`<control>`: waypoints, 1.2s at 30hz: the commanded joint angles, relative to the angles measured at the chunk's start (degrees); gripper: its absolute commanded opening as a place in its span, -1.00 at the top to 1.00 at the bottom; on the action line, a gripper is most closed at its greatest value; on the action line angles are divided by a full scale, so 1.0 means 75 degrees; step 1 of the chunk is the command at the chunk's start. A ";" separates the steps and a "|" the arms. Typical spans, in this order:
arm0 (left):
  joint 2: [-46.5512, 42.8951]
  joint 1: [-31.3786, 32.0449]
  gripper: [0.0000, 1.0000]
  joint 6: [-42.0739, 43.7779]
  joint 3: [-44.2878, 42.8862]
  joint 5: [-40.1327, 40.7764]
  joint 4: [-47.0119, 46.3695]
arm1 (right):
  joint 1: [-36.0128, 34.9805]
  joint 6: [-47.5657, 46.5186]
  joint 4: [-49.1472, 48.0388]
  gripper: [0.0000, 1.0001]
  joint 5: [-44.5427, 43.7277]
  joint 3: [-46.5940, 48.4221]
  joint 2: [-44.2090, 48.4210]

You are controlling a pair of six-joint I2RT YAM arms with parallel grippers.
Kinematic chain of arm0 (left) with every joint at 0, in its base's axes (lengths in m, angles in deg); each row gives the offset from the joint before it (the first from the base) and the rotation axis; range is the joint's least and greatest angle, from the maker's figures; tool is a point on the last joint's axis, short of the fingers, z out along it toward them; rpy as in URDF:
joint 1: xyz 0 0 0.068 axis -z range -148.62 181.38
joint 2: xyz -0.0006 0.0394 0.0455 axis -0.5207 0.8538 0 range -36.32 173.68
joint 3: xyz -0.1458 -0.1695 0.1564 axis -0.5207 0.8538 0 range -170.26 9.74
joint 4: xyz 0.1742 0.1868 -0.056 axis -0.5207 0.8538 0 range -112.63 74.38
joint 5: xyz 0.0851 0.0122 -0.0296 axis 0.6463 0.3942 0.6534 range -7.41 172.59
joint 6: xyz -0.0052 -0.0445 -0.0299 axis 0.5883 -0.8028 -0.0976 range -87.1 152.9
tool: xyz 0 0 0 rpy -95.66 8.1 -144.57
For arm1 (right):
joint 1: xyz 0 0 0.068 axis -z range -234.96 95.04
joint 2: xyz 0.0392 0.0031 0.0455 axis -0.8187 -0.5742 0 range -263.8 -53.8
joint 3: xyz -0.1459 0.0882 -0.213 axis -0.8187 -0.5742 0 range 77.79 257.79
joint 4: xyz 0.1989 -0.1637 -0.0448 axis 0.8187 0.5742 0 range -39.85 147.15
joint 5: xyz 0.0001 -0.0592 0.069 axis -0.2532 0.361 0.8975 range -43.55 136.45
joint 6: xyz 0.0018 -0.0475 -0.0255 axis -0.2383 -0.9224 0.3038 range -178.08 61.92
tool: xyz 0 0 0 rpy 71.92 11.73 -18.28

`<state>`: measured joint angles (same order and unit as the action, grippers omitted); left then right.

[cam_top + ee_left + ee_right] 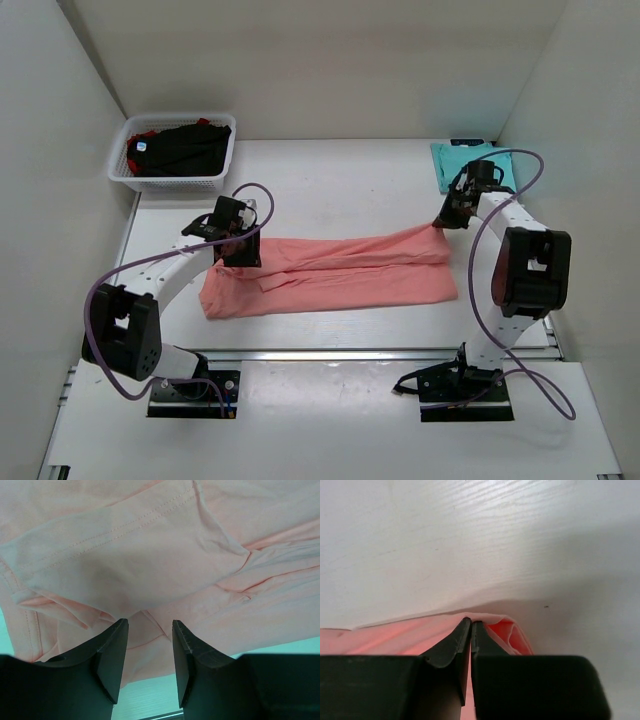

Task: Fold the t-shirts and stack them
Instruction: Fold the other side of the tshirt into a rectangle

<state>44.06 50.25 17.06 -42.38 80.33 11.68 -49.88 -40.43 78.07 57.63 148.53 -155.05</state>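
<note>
The pink shirt (340, 275) is laid in the middle of the table (330, 190), nearest the arm bases. It is spread as a long band running left to right and is doubled over along its length. The band's near edge lies flat, and its far edge is rumpled into ridges.

The left gripper (149, 625) is held low over the left end of the band. Its fingers (112, 650) are parted, and nothing is seen between them. A stitched hem and loose folds of pink cloth are seen just beyond the tips in the left wrist view.

At the far right corner of the band, the right gripper (471, 622) is pressed shut on the pink cloth. That corner is drawn into a point toward it, and a small fold of cloth is seen beside the tips in the right wrist view.

Farther back, a teal shirt (470, 160) is laid flat at the right rear of the table. A basket (170, 182) is set at the left rear. It is filled by a black shirt (185, 145), with bits of a red shirt (147, 132) showing at the rim.
</note>
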 commanded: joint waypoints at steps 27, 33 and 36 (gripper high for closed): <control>0.0076 -0.0160 -0.12 0.0177 0.0058 0.0102 -0.0015 | 0.0318 0.0963 0.0659 0.17 -0.0917 -0.0525 0.1172; -0.0041 -0.0231 -0.26 0.0259 0.0210 0.0278 0.0043 | 0.0213 0.1068 0.1140 0.14 -0.1045 -0.0432 0.1020; -0.0053 -0.0208 -0.28 0.0178 0.0246 0.0278 -0.0073 | 0.0131 0.1150 0.1269 0.13 -0.1116 -0.0479 0.1020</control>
<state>45.24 48.92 18.04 -41.26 81.73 11.88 -48.21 -33.06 85.96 51.16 144.61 -147.73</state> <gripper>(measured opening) 0.634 0.434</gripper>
